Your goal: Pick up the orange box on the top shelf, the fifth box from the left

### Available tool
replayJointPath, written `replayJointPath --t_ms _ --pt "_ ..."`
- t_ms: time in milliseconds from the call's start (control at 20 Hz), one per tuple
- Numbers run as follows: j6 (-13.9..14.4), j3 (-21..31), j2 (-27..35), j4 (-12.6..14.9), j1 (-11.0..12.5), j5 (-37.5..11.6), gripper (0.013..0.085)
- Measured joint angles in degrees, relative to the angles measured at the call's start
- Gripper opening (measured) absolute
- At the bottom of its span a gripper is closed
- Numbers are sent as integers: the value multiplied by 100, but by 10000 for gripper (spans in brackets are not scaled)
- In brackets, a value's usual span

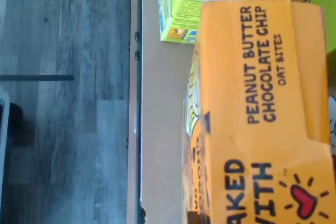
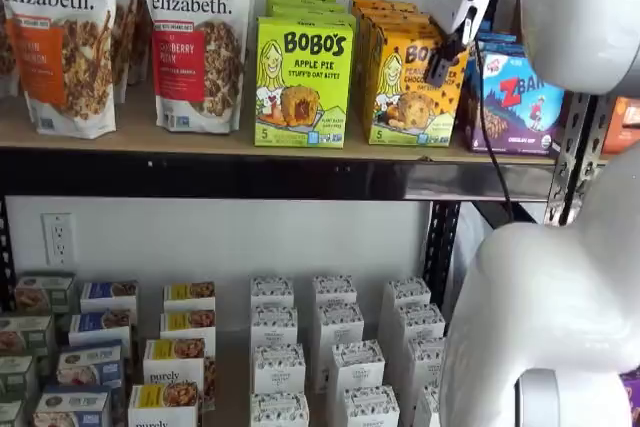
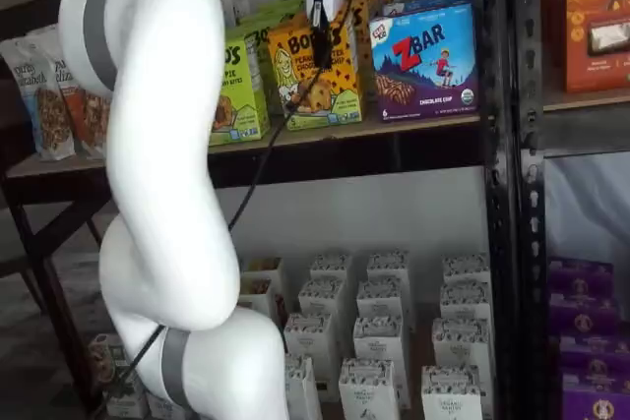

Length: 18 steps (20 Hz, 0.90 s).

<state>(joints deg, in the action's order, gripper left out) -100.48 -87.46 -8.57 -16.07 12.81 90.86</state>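
The orange box (image 2: 400, 87), a yellow-orange Bobo's carton, stands on the top shelf (image 2: 150, 137) between a lime-green carton and a blue ZBar box. It also shows in a shelf view (image 3: 300, 81). The wrist view shows its top panel (image 1: 262, 103) close up, reading "Peanut Butter Chocolate Chip", over the tan shelf board (image 1: 163, 129). My gripper (image 2: 438, 65) hangs at the box's upper front right corner, and in a shelf view (image 3: 319, 41) a black finger lies over the front face. Only one finger shows, so I cannot tell whether it is open or shut.
The lime-green Apple Pie carton (image 2: 303, 82) stands just left of the orange box and the ZBar box (image 2: 515, 97) just right. Granola bags (image 2: 195, 37) stand further left. A black upright (image 3: 502, 145) rises at the right. Several small boxes (image 2: 335, 347) fill the lower shelf.
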Motion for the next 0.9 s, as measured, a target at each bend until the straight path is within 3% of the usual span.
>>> replayJointPath --t_ms 600,900 --pt "152 -15 -414 322 -106 731 330" --pt "214 221 -815 411 -152 994 330"
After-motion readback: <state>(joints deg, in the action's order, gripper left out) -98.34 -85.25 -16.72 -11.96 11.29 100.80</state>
